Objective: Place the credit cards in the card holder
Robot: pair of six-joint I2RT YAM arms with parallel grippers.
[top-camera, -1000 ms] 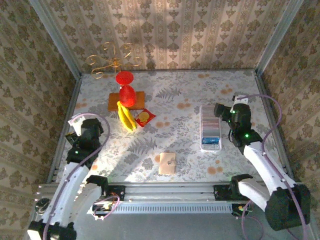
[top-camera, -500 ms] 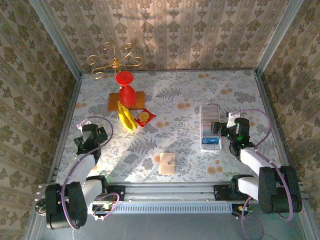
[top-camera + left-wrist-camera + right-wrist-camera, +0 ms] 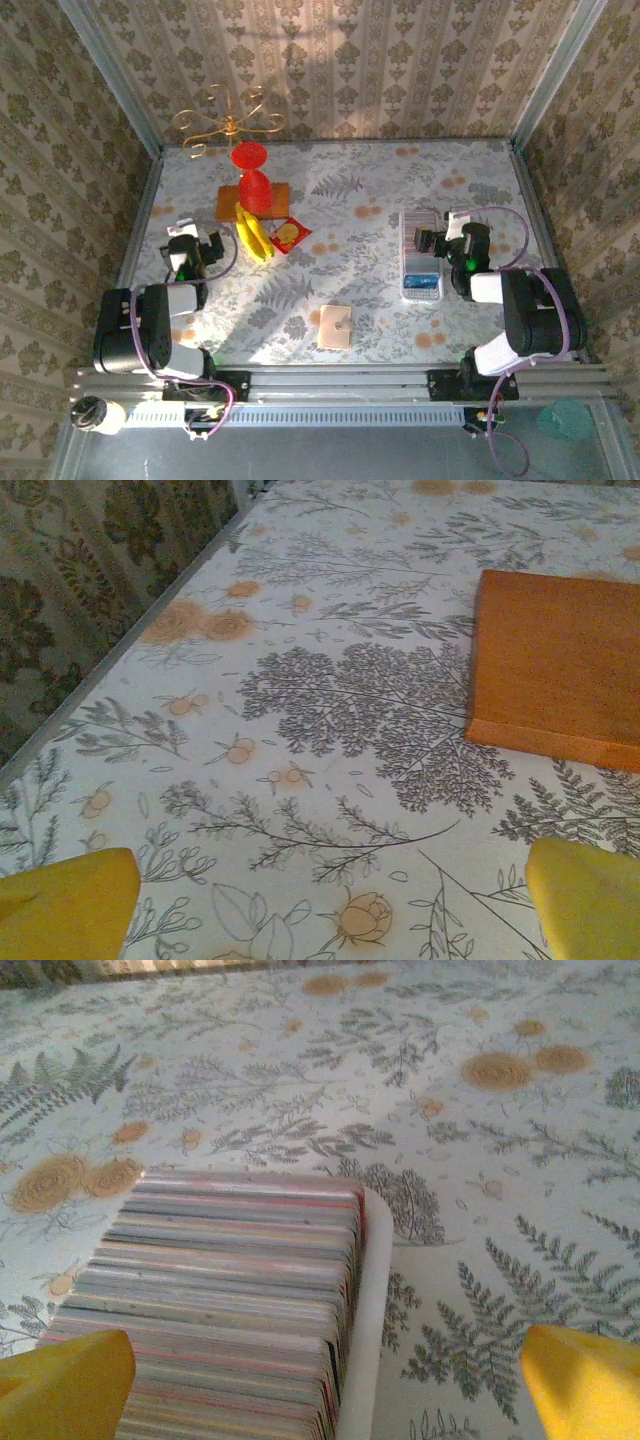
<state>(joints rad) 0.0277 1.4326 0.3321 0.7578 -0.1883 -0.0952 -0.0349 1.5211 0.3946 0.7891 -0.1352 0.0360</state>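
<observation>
Partly hidden first: in the right wrist view the credit cards (image 3: 230,1280) stand on edge, packed in a whitish tray (image 3: 372,1290) — only their grey, pink and pale edges show, faces unreadable, and the stack's near end is cut off by the frame. On the right gripper (image 3: 325,1380) the yellow fingertips (image 3: 60,1385) are clipped at the bottom corners, spread wide, holding nothing; the card stack sits between and just ahead of them, contact not discernible. From above, the right gripper (image 3: 432,241) is at the tray's (image 3: 421,296) right rim, about mid-length; its fingers too small to make out there. Card holder (image 3: 335,327) lies flat on the table (image 3: 480,180), left of the tray and nearer the arm bases, well apart from tray and gripper alike — its snap a dark speck. Then the left gripper (image 3: 330,900): far left of the tray, fingertips likewise apart over bare table, an orange board (image 3: 560,670) ahead of them, its right side cut off.
</observation>
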